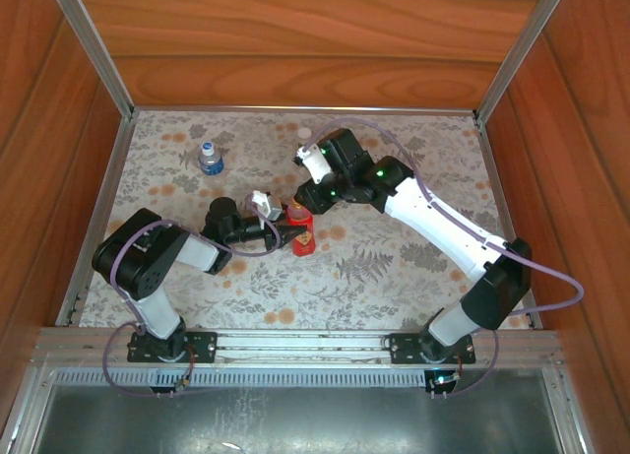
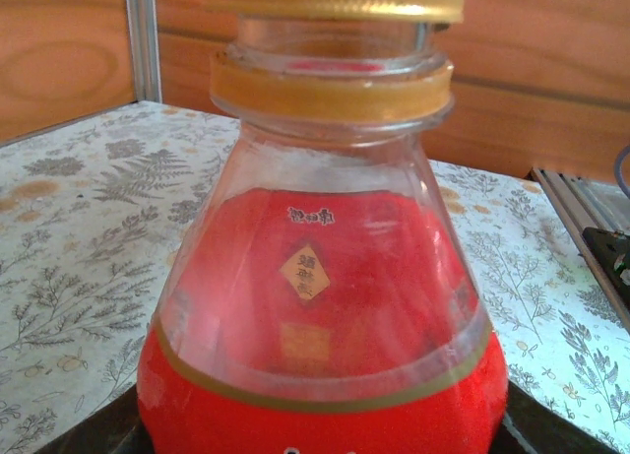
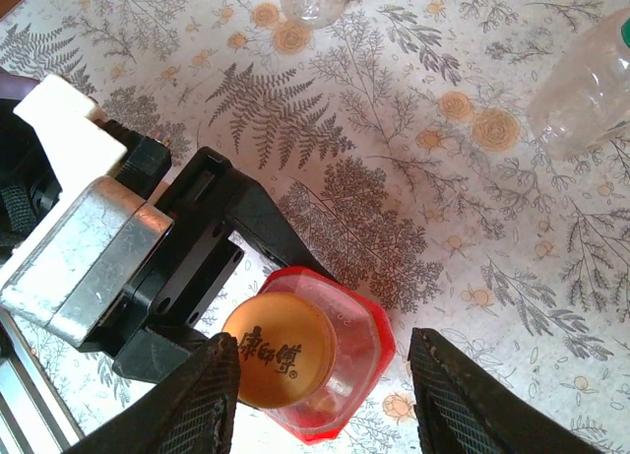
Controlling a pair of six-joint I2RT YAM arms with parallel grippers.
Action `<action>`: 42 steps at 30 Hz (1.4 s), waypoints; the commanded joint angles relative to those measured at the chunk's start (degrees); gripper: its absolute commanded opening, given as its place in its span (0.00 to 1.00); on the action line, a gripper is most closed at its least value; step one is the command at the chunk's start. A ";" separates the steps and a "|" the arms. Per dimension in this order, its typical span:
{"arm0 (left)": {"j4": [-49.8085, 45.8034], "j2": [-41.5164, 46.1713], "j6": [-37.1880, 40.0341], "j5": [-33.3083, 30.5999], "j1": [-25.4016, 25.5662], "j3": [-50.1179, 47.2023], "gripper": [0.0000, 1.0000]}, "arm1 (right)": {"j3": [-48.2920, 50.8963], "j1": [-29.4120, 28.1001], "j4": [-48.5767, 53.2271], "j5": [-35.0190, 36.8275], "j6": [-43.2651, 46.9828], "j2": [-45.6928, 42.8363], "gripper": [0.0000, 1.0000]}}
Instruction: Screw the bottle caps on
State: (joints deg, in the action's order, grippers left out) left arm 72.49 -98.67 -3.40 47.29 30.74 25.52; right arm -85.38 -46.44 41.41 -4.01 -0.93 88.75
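Floral counter [image 1: 394, 267] carries the red bottle [image 2: 325, 306] upright near its middle, the left tool [image 1: 291, 235] pinching its body, probably to stop it spinning, while the right tool [image 3: 325, 380] hangs spread either side of the orange cap [image 3: 280, 351] resting on the neck, apparently ready to twist.

Bright, even, warm light with soft shadows on the table [image 1: 394, 267]. Pale glare sits on the red bottle [image 2: 325, 277], slightly blurred up close.
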 commanded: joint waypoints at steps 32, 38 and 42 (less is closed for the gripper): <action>-3.31 -1.74 -0.15 1.40 0.03 -0.61 0.54 | -3.13 -1.11 1.31 -3.73 -3.89 3.46 0.29; -3.36 -1.52 -0.54 2.08 0.09 -0.53 0.54 | -3.64 -1.03 3.83 -4.94 0.94 3.71 0.25; -3.32 -1.22 -0.56 2.65 0.11 -0.83 0.54 | -4.28 -0.38 6.49 -7.68 7.27 3.79 0.25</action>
State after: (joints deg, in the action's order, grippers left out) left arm 72.71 -98.83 -3.14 48.07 30.74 25.54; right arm -88.05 -47.16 44.34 -7.94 0.19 91.85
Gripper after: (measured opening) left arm 0.543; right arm 0.314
